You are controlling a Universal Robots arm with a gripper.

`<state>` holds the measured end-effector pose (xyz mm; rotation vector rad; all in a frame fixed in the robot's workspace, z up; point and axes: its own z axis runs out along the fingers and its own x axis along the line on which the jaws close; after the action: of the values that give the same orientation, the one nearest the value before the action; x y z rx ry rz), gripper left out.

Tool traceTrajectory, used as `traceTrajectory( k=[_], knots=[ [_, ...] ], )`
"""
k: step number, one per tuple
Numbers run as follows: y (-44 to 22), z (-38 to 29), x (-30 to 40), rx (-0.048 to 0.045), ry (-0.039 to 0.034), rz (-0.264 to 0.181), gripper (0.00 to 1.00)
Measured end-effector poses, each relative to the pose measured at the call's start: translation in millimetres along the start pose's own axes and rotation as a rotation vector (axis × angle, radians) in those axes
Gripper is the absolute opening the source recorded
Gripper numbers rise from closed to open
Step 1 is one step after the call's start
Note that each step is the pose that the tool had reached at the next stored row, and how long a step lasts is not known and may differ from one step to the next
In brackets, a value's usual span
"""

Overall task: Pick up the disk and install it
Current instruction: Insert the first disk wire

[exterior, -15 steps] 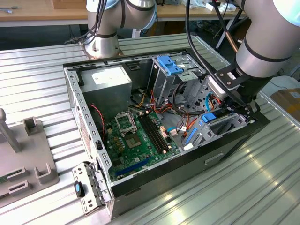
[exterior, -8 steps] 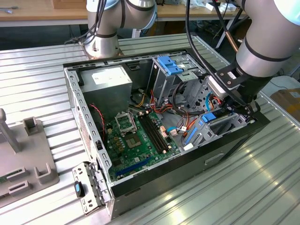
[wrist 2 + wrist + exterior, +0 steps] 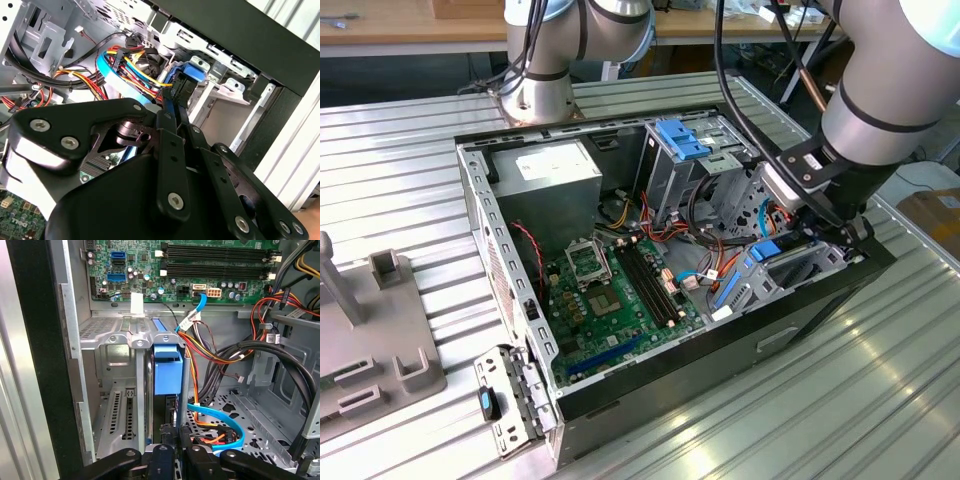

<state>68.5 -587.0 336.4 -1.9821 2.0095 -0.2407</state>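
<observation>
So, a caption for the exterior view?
Arm's gripper reaches into the open computer case at the blue-framed disk.

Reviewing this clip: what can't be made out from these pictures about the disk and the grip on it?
- Disk: in the first wrist view the metal cage hides all but its blue frame edge.
- How deep it sits in its bay: hidden by that cage.
- Gripper: in the exterior view the arm covers its contact.

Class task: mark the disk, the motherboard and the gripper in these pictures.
disk (image 3: 167,372): first wrist view, on its blue carrier frame in the metal bay.
motherboard (image 3: 610,310): exterior view, on the green board.
gripper (image 3: 175,440): first wrist view, between its fingertips.
</observation>
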Motion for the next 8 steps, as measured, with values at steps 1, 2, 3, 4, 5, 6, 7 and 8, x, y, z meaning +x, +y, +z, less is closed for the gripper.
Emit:
traceTrajectory(
  k=[1, 2, 3, 4, 5, 6, 7, 8],
  knots=[
    [0.1, 0.4, 0.0, 0.0000, -0.0001, 0.000, 0.16],
    [0.1, 0.4, 0.0, 0.0001, 0.0001, 0.001, 0.16],
    [0.1, 0.4, 0.0, 0.0001, 0.0002, 0.001, 0.16],
    [0.1, 0.4, 0.0, 0.0002, 0.0002, 0.001, 0.16],
    [0.0, -0.1, 0.0, 0.0002, 0.0003, 0.002, 0.16],
    [-0.4, -1.0, -0.1, 0.0004, 0.0008, 0.003, 0.16],
    [-0.8, -2.3, -0.3, 0.0007, 0.0013, 0.005, 0.16],
    [-1.7, -5.0, -0.6, 0.0013, 0.0024, 0.008, 0.16]
  ],
)
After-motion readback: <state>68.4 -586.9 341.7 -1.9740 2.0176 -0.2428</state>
